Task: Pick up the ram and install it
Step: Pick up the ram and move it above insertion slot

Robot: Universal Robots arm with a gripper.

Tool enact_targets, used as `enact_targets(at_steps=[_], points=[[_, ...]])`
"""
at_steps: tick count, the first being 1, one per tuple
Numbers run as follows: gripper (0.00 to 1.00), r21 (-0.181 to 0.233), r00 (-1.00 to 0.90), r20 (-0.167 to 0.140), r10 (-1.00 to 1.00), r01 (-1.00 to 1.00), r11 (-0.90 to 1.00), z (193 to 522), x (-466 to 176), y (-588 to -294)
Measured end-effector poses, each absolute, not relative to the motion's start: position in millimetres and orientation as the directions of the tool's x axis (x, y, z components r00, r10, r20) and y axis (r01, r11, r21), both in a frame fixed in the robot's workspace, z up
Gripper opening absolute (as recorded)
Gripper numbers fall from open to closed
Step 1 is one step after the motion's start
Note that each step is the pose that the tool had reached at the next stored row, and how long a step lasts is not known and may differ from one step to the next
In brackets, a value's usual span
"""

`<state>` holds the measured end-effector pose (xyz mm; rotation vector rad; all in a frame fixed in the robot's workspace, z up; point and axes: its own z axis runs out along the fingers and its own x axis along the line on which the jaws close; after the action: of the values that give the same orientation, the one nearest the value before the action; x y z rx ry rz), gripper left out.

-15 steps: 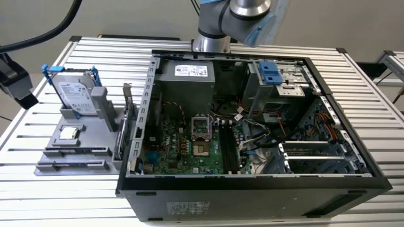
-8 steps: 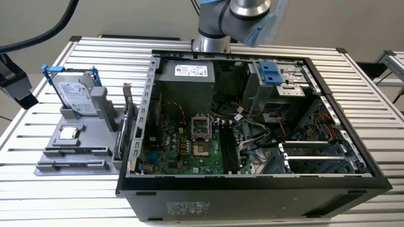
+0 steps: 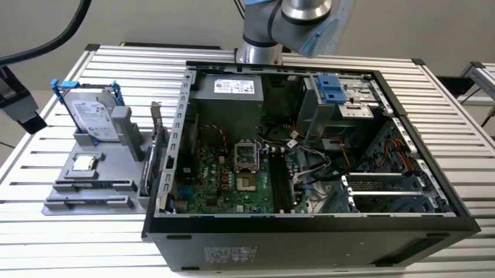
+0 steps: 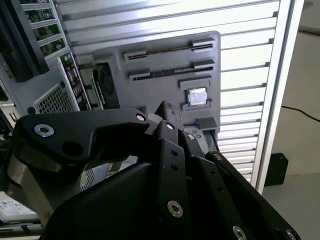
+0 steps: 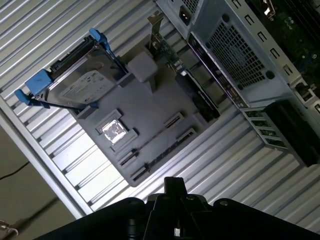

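Ram [image 5: 150, 141], in both wrist views: thin dark strip seen edge-on, seated in the long slot of grey holder [image 5: 150, 107] that lies nearer the processor chip [image 5: 115, 131]. Colour not readable from this angle. Second long slot parallel, just beside it, farther from chip. In second wrist view, same strip at [image 4: 167, 71], chip at [image 4: 196, 96].

Tool [image 5: 172, 182]: black linkage in foreground of both wrist views, tip pointed toward holder, apart from ram w/ bare slats between. Opening: closed. No ram in it.

On same holder: hard drive [image 5: 80, 87] w/ blue rails, propped tilted at the end opposite the slots. Expansion card [image 3: 159, 145] w/ metal bracket upright along holder's edge, between holder and PC case [image 3: 309, 223].

Exterior view: holder at mid-left of frame, on slatted aluminium surface [image 3: 77, 243]. Case lying on its side w/ panel off, filling centre and right. Inside: green motherboard [image 3: 224, 179] centre-left, black memory slots [image 3: 280, 182] just right of CPU socket, grey power supply [image 3: 228, 101] above, blue drive caddy [image 3: 332, 90] upper right, cable bundle in the middle. Arm [image 3: 286, 17] at top centre, behind case.
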<state>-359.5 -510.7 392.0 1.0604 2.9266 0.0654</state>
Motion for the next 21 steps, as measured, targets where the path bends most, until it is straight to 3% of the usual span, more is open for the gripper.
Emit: enact_targets(at_steps=[21], points=[[0.0,0.049,-0.695,-0.012,0.719,0.718,0.694,392.0,-360.0,-510.7]])
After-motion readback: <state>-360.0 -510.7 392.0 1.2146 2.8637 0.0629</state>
